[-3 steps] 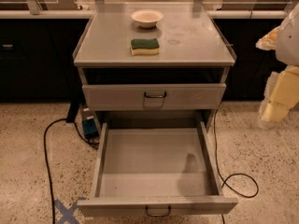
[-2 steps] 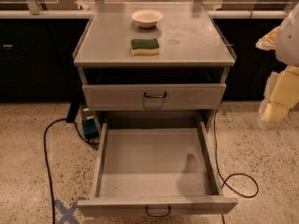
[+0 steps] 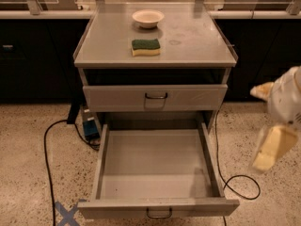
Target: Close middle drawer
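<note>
Fully pulled out, the middle drawer (image 3: 155, 164) juts forward; the gripper (image 3: 267, 121) hangs clear to its right, fingers spread.

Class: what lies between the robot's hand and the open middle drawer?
Camera view: a black cable on speckled floor lies between the hand, at right, and the middle drawer.

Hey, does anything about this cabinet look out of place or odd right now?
The middle drawer is pulled far out and empty, unlike the top drawer above it. The gripper hangs to its right, not touching it. Nothing looks spilled or damaged.
</note>
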Controlling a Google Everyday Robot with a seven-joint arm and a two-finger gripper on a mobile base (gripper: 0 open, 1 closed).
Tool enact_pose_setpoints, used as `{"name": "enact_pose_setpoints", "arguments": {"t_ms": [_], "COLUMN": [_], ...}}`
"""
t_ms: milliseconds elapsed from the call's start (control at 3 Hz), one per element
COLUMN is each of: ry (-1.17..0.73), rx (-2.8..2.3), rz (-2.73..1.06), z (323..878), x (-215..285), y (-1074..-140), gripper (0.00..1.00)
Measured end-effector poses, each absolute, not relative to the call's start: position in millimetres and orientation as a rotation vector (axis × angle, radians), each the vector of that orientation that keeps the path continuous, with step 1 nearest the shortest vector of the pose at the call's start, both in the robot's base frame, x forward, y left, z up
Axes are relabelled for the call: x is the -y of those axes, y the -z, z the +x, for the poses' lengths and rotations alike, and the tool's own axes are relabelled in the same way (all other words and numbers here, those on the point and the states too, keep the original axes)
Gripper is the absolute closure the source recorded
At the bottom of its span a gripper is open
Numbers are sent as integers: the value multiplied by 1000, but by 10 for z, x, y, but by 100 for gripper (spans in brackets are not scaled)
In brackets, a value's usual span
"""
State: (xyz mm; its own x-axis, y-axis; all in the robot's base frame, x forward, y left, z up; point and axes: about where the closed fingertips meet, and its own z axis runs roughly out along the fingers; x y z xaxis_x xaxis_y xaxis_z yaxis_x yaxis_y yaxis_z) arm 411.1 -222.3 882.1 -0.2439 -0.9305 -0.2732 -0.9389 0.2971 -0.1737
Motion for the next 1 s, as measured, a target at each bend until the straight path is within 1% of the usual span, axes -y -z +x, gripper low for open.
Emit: {"name": "enact_pose_setpoints", "arguments": {"t_ms": [667,1000], "ry": [-206,-279], "rx": [-2245,-2242], "rz": [-1675,-1673], "z": [3739,3651], "x": [2164,2035], "y": [-7461,-6885], "gripper": [0,0]}}
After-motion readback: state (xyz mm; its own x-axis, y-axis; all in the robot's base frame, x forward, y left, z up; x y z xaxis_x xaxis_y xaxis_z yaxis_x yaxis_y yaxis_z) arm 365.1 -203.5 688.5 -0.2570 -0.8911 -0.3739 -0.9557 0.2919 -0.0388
